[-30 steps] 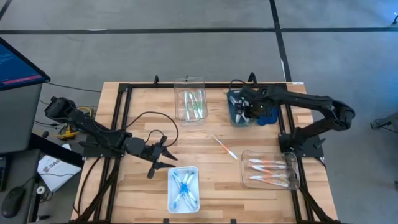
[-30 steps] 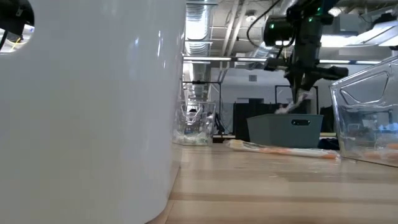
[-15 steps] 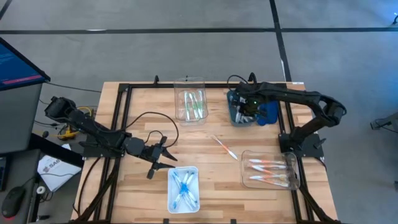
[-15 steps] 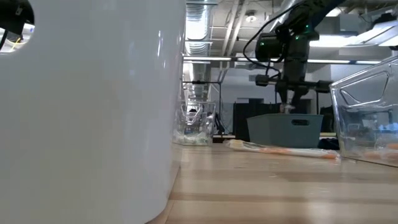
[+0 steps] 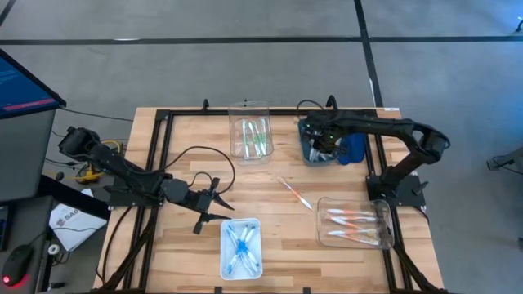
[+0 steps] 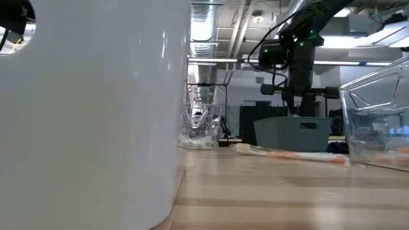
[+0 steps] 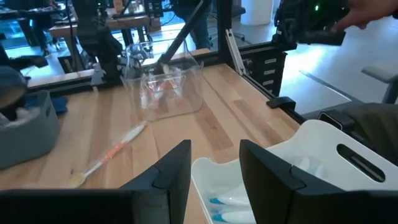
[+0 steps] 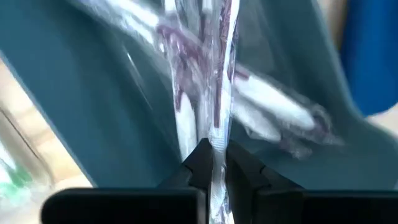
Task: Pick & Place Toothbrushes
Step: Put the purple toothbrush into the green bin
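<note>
**Observer:** Where is your right claw, and what is it doing?

**Operator:** I have the right gripper (image 8: 212, 163) down inside the grey-blue bin (image 5: 312, 150) at the far side of the table (image 5: 188, 163). Through its wrist camera I see the fingers pinched tight on a wrapped toothbrush (image 8: 214, 93), whose clear wrapper runs straight out ahead of the fingertips. More wrapped toothbrushes (image 8: 273, 112) with purplish parts lie against the bin wall just beyond it. In the low view that arm (image 6: 298, 57) drops behind the bin's rim, so the tips are hidden there.

**Observer:** And the left?

**Operator:** My left gripper (image 7: 214, 168) waits near the front edge with its fingers parted and nothing between them. Right ahead of it sits the white tray (image 5: 242, 247) holding the blue toothbrushes (image 5: 239, 245).

**Observer:** Where are the other brushes?

**Operator:** One orange-pink toothbrush (image 5: 294, 193) lies loose on the wood, between my two grippers. The green toothbrushes (image 5: 253, 137) are in a clear container (image 5: 248, 107) just beside the bin where the right gripper works. Another clear container (image 5: 384, 222), near the base of the right arm, holds orange-pink toothbrushes (image 5: 350, 216) and some pale ones I can't tell apart. A blue cloth (image 5: 354, 149) lies just past the bin.
</note>
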